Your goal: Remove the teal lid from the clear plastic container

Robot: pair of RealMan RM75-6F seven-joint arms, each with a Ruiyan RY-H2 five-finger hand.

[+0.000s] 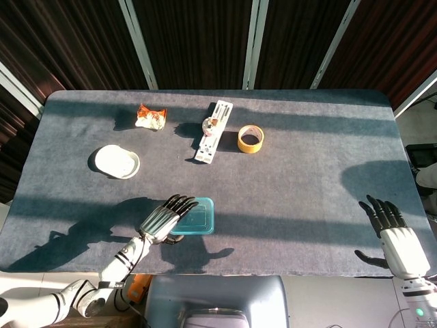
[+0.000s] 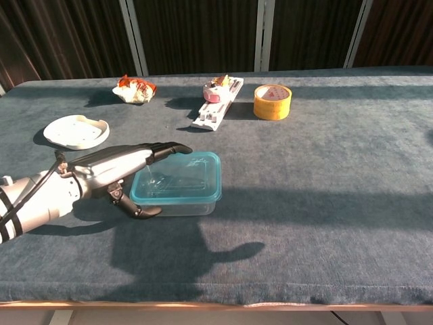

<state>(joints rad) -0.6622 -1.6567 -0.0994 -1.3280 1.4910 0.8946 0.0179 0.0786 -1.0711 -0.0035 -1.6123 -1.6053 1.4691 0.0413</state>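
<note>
The clear plastic container (image 2: 180, 203) with its teal lid (image 2: 189, 177) (image 1: 196, 216) sits near the table's front edge, left of centre. My left hand (image 2: 125, 169) (image 1: 162, 219) is open at the container's left end, its fingers stretched flat over the lid's left part and the thumb low against the near-left corner. Whether the fingers touch the lid is unclear. My right hand (image 1: 392, 232) rests open at the front right corner, far from the container, and shows only in the head view.
A white dish (image 2: 73, 131) lies at the left. An orange wrapper (image 2: 135, 89), a white tray of small items (image 2: 218, 101) and a yellow tape roll (image 2: 272, 101) stand along the back. The table's front edge (image 2: 216, 301) runs a short way in front of the container.
</note>
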